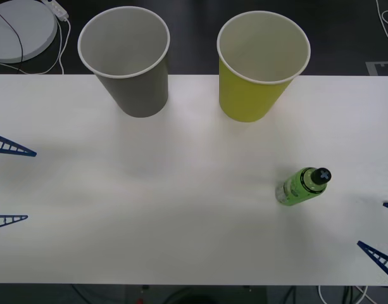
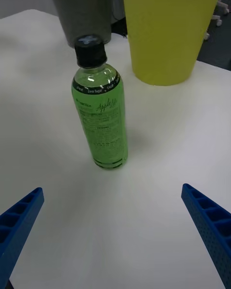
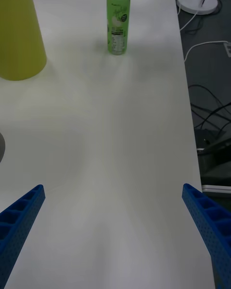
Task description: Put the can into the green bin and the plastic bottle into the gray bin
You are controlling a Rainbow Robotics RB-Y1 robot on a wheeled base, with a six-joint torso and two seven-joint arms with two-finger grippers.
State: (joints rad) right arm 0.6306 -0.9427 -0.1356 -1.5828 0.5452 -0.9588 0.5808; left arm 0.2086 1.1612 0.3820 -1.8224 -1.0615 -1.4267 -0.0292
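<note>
While both bins gape bare: upright plastic bottle [image 1: 302, 185] (outside), left gripper [image 3: 115, 236] and right gripper [image 2: 113, 231] spread.

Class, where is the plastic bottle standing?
In the front view the plastic bottle stands upright on the table's right side, nearer the robot than the green bin.

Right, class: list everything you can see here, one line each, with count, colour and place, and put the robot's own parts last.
gray bin: one, olive-gray with white rim, far side of the table, robot's left.
green bin: one, yellow-green with white rim, far side, right of the gray bin.
plastic bottle: one, bright green with black cap, upright, nearer than the green bin, robot's right.
table: one, white.
round base: one, white, with cable, floor beyond the table.
left pincer: one, blue, open, table's left edge.
right pincer: one, blue, open, facing the bottle.
</note>
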